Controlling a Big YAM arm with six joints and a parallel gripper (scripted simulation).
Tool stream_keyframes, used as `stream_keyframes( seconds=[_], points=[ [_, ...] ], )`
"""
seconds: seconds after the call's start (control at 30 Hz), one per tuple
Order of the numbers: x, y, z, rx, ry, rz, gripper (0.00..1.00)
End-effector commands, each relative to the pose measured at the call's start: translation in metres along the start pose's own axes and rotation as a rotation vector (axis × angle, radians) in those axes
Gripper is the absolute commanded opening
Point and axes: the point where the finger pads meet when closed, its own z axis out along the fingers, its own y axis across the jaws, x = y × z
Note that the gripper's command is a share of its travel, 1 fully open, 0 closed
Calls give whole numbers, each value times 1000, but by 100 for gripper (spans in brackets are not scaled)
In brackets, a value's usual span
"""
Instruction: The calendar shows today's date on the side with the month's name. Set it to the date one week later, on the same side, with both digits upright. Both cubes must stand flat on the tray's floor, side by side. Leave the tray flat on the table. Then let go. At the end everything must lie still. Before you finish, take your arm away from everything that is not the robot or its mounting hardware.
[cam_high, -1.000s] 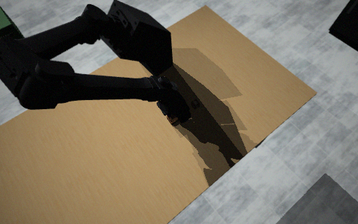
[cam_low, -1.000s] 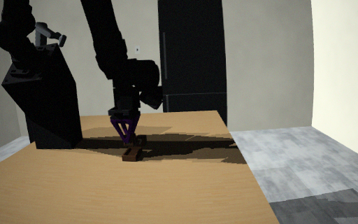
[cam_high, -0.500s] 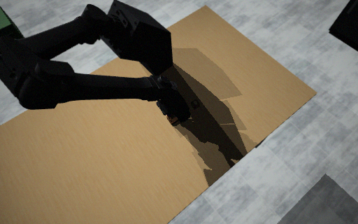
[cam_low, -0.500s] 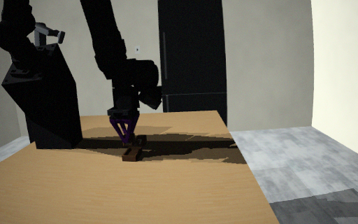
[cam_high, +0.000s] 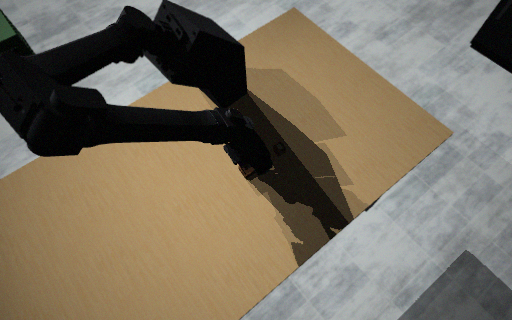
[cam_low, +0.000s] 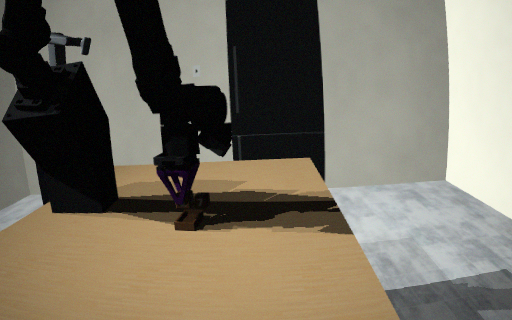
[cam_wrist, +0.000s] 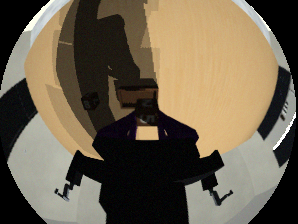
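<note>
The purple-fingered black pincer (cam_high: 256, 169) (cam_low: 181, 203) (cam_wrist: 147, 113) gripped one dark numbered cube (cam_low: 184, 202) (cam_wrist: 147, 113) near the brown rectangular tray (cam_low: 185, 226) (cam_wrist: 121, 98); another dark cube (cam_high: 279, 148) (cam_low: 202, 200) (cam_wrist: 90, 101) lay apart

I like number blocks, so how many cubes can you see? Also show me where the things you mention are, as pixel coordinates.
2. One cube (cam_wrist: 147, 113) is between the gripper's (cam_wrist: 147, 131) fingers; the other cube (cam_high: 279, 148) (cam_low: 202, 200) (cam_wrist: 90, 102) sits on the table, outside the tray (cam_low: 186, 226) (cam_wrist: 136, 97).

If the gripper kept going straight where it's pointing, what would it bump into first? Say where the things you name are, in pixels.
Probably the table (cam_high: 125, 225) (cam_low: 200, 275) (cam_wrist: 210, 75), right beside the tray (cam_high: 246, 171) (cam_low: 186, 223) (cam_wrist: 123, 98). The gripper (cam_high: 257, 169) (cam_low: 181, 202) (cam_wrist: 147, 113) points down, with a cube (cam_low: 187, 199) (cam_wrist: 147, 107) between its fingers. I can't quite tell how close it is.
</note>
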Motion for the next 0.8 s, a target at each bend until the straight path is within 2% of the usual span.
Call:
stream_keyframes(
  seconds=[0.0,0.2,0.3,0.33,0.43,0.77],
  points=[
    [-4,-5,-3,0,-18,7,25],
    [3,0,4,-2,-1,-6,25],
    [2,0,5,-2,-2,-5,25],
    [-4,2,0,-2,-20,-8,25],
    [0,-1,9,-1,-2,2,25],
    [-4,-1,16,-1,-10,2,25]
  ],
)
